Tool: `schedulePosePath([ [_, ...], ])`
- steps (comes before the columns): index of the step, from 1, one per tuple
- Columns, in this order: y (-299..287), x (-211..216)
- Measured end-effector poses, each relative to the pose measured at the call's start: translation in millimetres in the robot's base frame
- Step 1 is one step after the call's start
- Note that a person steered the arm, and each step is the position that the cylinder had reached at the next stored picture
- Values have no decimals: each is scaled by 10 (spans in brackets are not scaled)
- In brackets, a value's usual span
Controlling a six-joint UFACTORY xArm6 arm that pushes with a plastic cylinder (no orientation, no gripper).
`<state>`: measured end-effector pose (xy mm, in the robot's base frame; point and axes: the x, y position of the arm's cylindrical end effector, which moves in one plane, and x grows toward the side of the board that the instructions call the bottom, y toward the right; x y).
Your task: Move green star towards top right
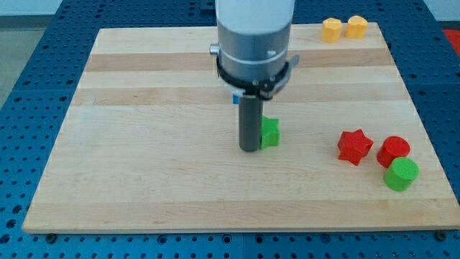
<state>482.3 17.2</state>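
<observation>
So the green star is sitting roughly mid-counter, a bit toward the view's right of center, and my tip is parked right up against its left side. Looks like they're touching, or as good as, though the rod covers the star's left edge so I can't swear to actual contact. The star is only partly visible because of that.

No gripper on this arm at all, just the dark rod hanging down from the big grey cylinder of the arm, so there's nothing to open or close.

Everything else is well away from the green star. To its right, toward the counter's right edge, there's a red star, and just beside that, farther right, a red cylinder. A green cylinder sits right below the red cylinder, touching it or very nearly. Way up from the green star, at the counter's top right corner, two yellow blocks sit side by side: one looks kinda hexagonal-ish, the other I can't really make out the shape of.

The counter is a pale wooden board resting on a blue perforated surface. There's also a tiny bit of blue peeking out behind the rod, above and left of the green star; can't tell what it is.
</observation>
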Motion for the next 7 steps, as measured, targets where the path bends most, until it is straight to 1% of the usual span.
schedulePosePath([
  [1, 491, -440],
  [2, 718, -507],
  [3, 497, -404],
  [4, 402, -106],
  [5, 839, -62],
  [6, 1239, -559],
  [7, 1416, -1178],
])
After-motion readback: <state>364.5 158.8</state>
